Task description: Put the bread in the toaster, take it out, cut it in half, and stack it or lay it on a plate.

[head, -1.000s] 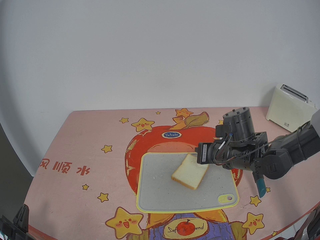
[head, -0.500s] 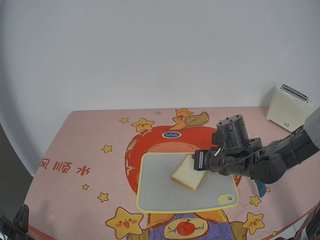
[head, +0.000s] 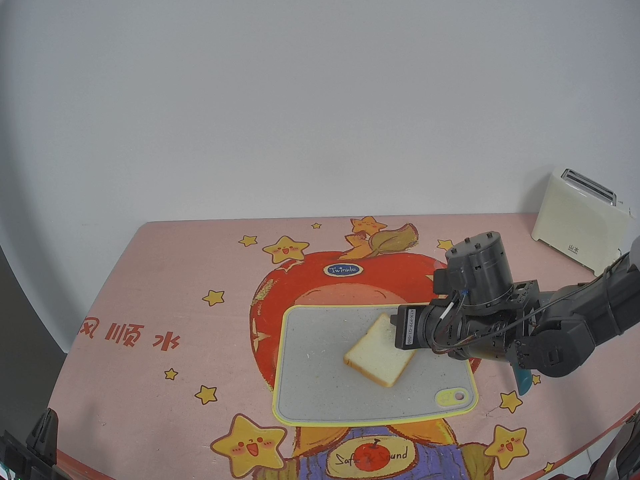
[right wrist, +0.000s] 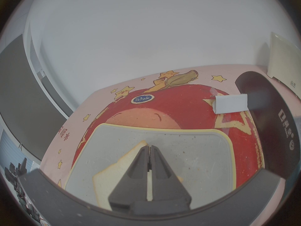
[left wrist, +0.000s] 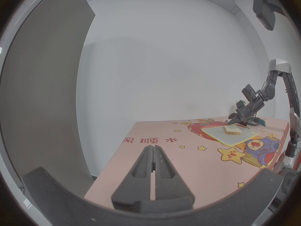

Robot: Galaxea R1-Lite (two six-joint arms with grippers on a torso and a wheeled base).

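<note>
A slice of white bread (head: 377,359) lies flat on the grey cutting board (head: 313,368) with the yellow rim. My right gripper (right wrist: 149,148) is shut and sits low over the right part of the bread (right wrist: 119,173), its tips at the slice's far edge. I cannot tell whether it touches the slice. The cream toaster (head: 579,220) stands at the table's far right corner. My left gripper (left wrist: 152,156) is shut and holds nothing, off the table's front left corner. From there the bread (left wrist: 232,129) shows far off, with the right gripper (left wrist: 234,121) beside it.
A knife with a teal handle (head: 524,379) lies right of the board, partly under my right arm. The knife's dark rounded blade (right wrist: 269,116), with a white card beside it, lies right of the board. The table's left half is bare cloth.
The right gripper swung left over the bread, then came back right and lower. The bread slid a little toward the table's front edge. The left arm kept still.
</note>
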